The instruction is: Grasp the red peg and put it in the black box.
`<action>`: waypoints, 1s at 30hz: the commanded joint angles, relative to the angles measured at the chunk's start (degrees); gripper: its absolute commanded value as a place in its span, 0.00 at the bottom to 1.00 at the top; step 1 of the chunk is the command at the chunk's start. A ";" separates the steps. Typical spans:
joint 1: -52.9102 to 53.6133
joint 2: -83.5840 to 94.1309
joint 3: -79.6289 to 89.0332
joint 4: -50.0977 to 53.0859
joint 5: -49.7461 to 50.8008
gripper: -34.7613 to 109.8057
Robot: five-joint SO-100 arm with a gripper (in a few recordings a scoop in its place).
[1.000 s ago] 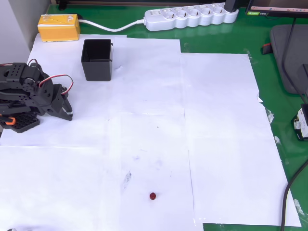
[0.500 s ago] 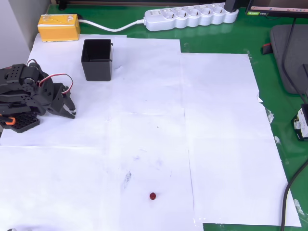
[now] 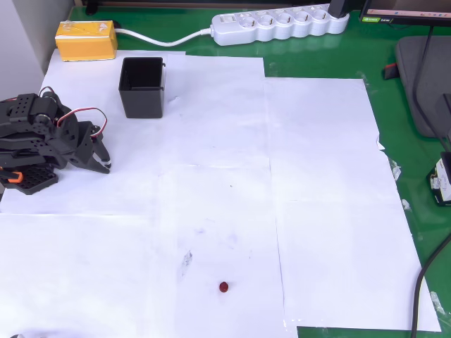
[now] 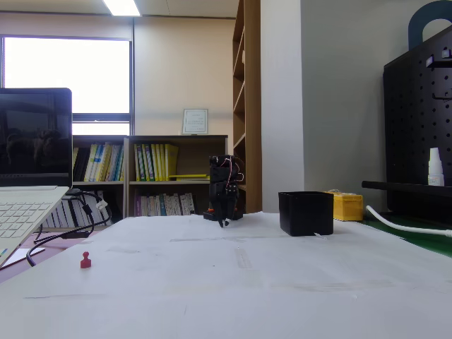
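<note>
The red peg [image 3: 223, 286] is a tiny dark-red piece standing on the white paper near the front edge, also seen low on the left in the fixed view [image 4: 85, 260]. The black box [image 3: 141, 86] stands upright with its top open at the back left, and right of the arm in the fixed view [image 4: 306, 212]. My gripper [image 3: 106, 160] is on the folded black arm at the left edge, just below the box and far from the peg. It points down at the paper [image 4: 223, 223]. Its fingers taper to one point with nothing between them.
A yellow block [image 3: 86, 39] lies behind the box, and a white power strip [image 3: 280, 24] runs along the back edge. White paper sheets [image 3: 317, 197] cover the green mat. A laptop [image 4: 28, 183] stands on the left in the fixed view.
The gripper end of the arm shifted slightly to the right between one second and half a second ago. It has held still since, and the peg and box have not moved.
</note>
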 commanded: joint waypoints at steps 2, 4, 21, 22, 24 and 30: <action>4.75 16.44 -4.66 -21.36 -4.66 0.24; 6.86 24.96 -4.31 -30.50 -5.10 0.24; 12.66 79.54 -4.22 -105.56 -14.50 0.24; 11.60 82.62 -4.48 -110.92 -13.62 0.24; 9.67 87.10 -4.57 -118.21 -12.22 0.24; 2.81 97.47 -2.55 -132.98 -6.94 0.24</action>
